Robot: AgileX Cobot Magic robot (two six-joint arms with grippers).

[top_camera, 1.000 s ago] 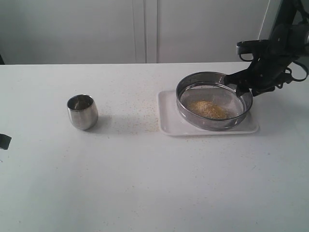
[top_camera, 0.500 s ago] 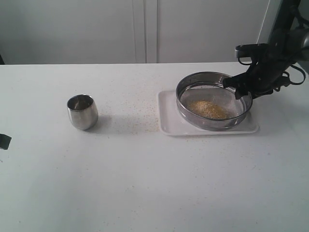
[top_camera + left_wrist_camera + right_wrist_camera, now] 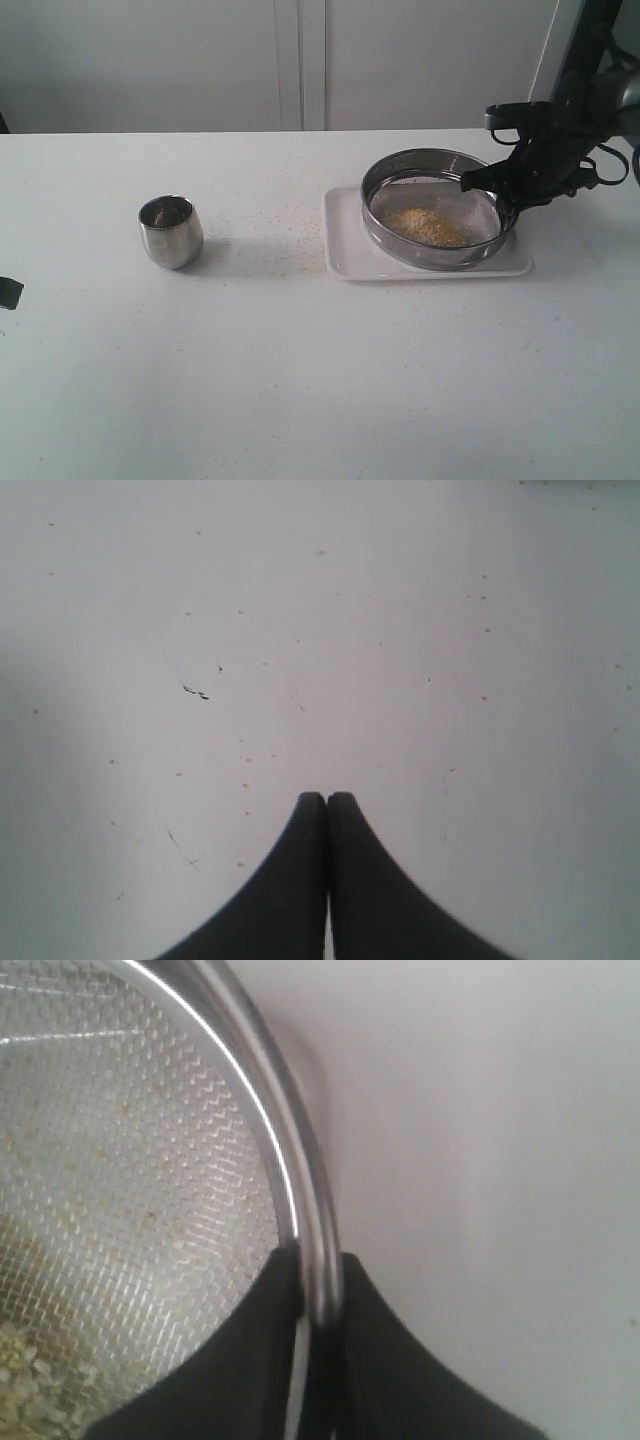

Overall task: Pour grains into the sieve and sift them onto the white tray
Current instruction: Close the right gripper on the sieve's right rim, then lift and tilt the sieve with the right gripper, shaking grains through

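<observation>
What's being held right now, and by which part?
Right gripper pinches the sieve by its rim wall, one finger inside, one outside. Left gripper holds nothing.

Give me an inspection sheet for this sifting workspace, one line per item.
Surface: white table, speckled with stray granules between cup and tray.
Job's things: sieve over the white tray; grains piled on its mesh.
Clutter: steel cup upright, standing apart on the left.
Claws: right claw clamped on the sieve's rim; left claw shut, empty, over bare table.
Cables: dark loops beside the right claw, clear of the sieve.
Surroundings: pale panelled wall behind the table.
</observation>
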